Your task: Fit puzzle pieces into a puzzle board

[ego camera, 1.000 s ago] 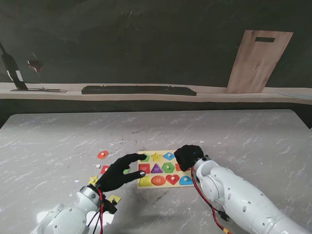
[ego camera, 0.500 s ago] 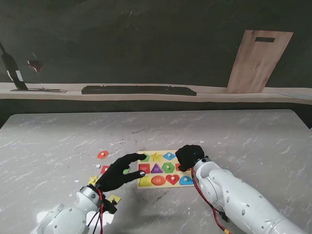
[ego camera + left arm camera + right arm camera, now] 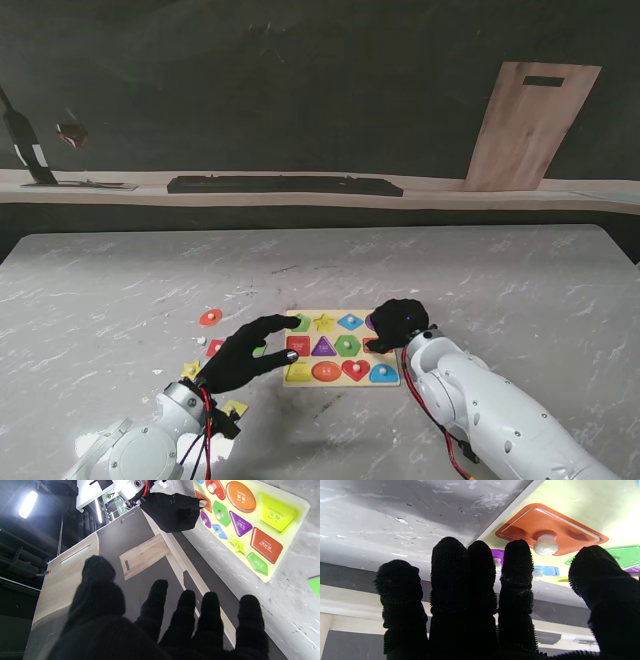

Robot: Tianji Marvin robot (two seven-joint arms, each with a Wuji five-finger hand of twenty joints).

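Observation:
The yellow puzzle board [image 3: 335, 332] lies on the marble table, with coloured shapes seated in it. My left hand [image 3: 245, 355] hovers at the board's left edge, fingers spread, index tip near the green pentagon. My right hand [image 3: 398, 322] rests over the board's right edge and hides the pieces there. In the right wrist view its fingertips [image 3: 517, 555] stand beside the white knob of a seated orange piece [image 3: 552, 533], with the thumb apart and nothing gripped. The left wrist view shows the board [image 3: 280, 492], the right hand [image 3: 172, 510] touching it, and my own fingers [image 3: 212, 615] spread.
Loose pieces lie left of the board: an orange-red disc [image 3: 210, 317], a red piece [image 3: 215, 347], yellow ones [image 3: 190, 370] [image 3: 235, 408] and a green one [image 3: 315, 585]. A wooden cutting board [image 3: 530, 125] leans on the back wall above a shelf.
My right hand has slid a little to the right and nearer to me, and the board has shifted slightly right with it. The left hand has not moved.

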